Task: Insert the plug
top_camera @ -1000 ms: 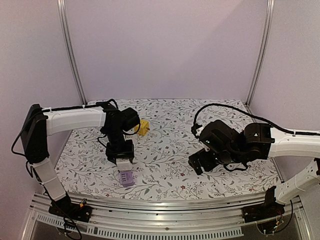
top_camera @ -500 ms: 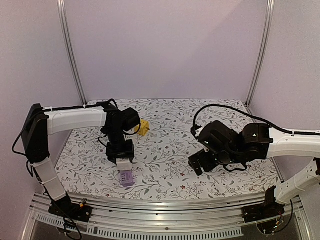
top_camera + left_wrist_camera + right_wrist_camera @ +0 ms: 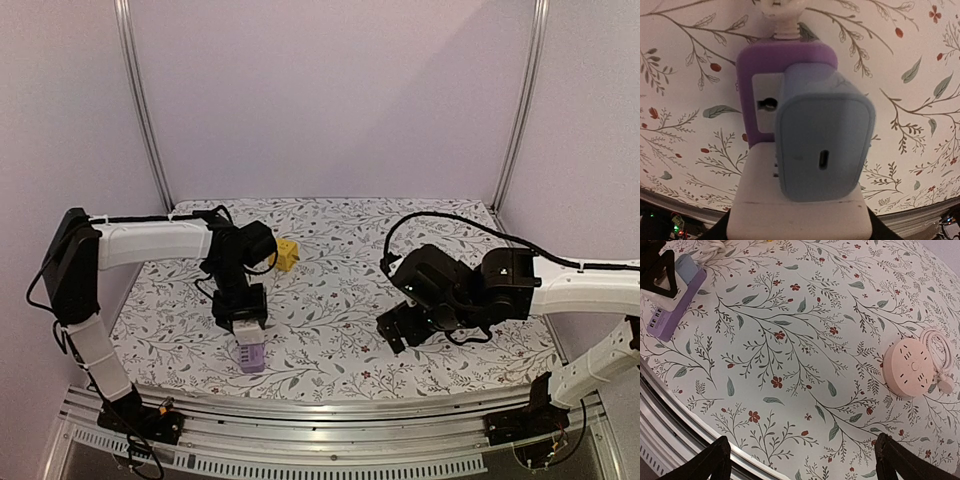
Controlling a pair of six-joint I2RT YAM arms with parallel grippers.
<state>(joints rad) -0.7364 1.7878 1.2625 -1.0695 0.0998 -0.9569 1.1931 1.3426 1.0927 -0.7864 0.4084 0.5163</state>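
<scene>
1. Risk: the plug (image 3: 822, 145), set against the power strip (image 3: 760, 100) beside an exposed socket hole, could jam if pushed off-line, or the light strip could slide.
2. Left gripper (image 3: 244, 328): holds the white plug. Right gripper (image 3: 800, 462): jaws spread, empty.
3. Materials: smooth moulded plastic, a rounded blue plug and a purple strip.

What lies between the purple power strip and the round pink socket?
Only bare flowered cloth, as the right wrist view shows, between the purple power strip, where the left pincer holds the white plug, and the round pink socket.
</scene>
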